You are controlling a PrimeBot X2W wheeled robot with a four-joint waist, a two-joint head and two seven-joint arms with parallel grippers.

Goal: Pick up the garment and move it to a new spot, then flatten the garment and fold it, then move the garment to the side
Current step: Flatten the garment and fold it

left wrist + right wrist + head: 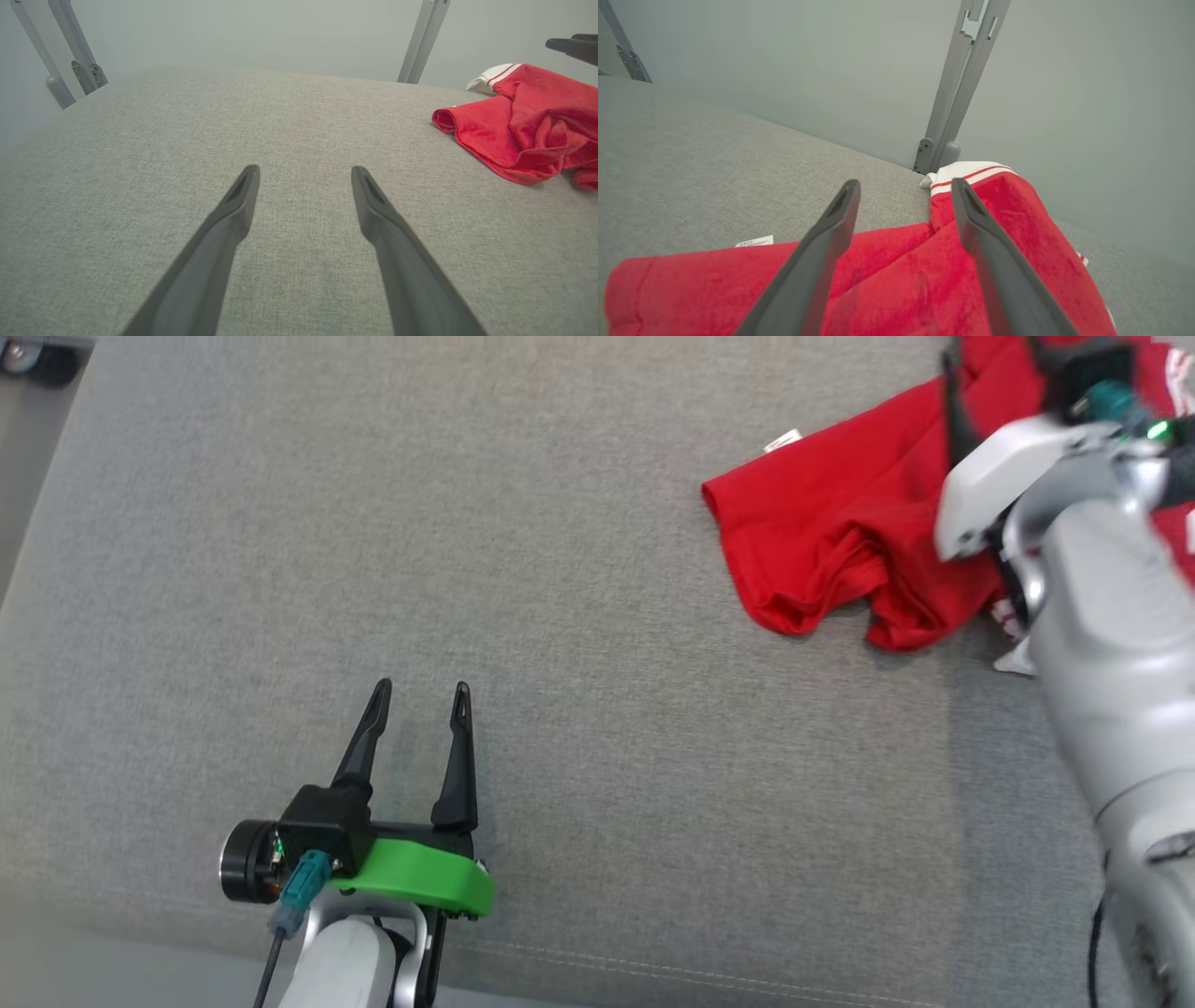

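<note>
Garment (840, 523) is sitting directly under the right claw (904, 182), which is hanging over it with fingers spread wide and nothing pinched between them. Red cloth is spreading beneath both fingers in the right wrist view. A white striped trim (966, 171) is poking out at 12 o'clock just past the fingertips, and a white label (754, 241) is lying at 9 o'clock beside the hem. Left claw (421, 686) is hovering over bare grey surface (560, 569) at 7 o'clock of the head view, also wide open and holding nothing, well apart from the cloth. From the left claw the garment is lying at about 2 o'clock. The heap is crumpled, not flat, occupying the 1–2 o'clock corner of the head view and running off the right edge. Its long axis is looking roughly 9-to-3. Right arm is clearly the nearer one, so the next grab is likely falling to it, with the claw pointing nearly level over the cloth. Flattening and folding are not started yet, judging by the bunching.
</note>
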